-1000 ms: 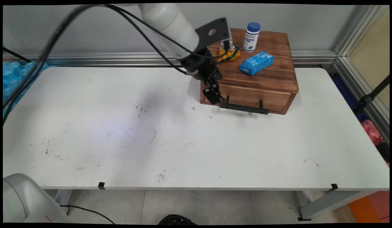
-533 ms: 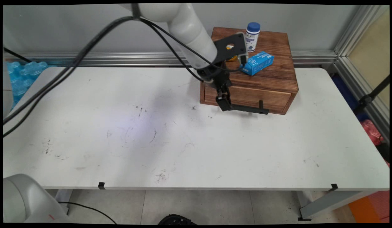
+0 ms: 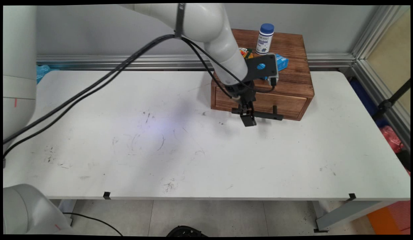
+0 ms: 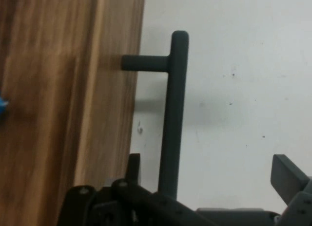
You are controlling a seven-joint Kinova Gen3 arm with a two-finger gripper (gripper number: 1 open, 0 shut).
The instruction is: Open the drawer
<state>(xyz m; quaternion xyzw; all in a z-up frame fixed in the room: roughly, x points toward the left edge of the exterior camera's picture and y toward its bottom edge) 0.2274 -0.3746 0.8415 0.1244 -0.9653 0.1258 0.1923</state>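
- My gripper [image 3: 248, 117] is positioned at the front face of the wooden drawer box [image 3: 293, 80], directly over the black bar handle [image 3: 264, 115]
- In the hand view, my 2 fingers stand spread apart: 1 finger [image 4: 133, 168] sits on the box side of the handle [image 4: 174, 114], the other finger [image 4: 288, 178] is well out over the white table [image 4: 243, 89]
- The handle bar runs between my fingers; neither finger visibly touches it, so nothing is gripped
- The handle is fixed to the drawer front by 2 short posts; 1 post [image 4: 144, 63] shows in the hand view, joining the bar near its far end
- The drawer appears closed, its front flush with the box
- The box stands at the far side of the table [image 3: 193, 150], near the wall
- On top of the box: 1 white bottle with a blue cap [image 3: 265, 38], upright at the rear; 1 blue carton [image 3: 281, 62], largely hidden behind my wrist plate; 1 yellow and orange packet [image 3: 245, 52], also partly hidden
- Black cables [image 3: 93, 86] hang from my arm across the left of the table
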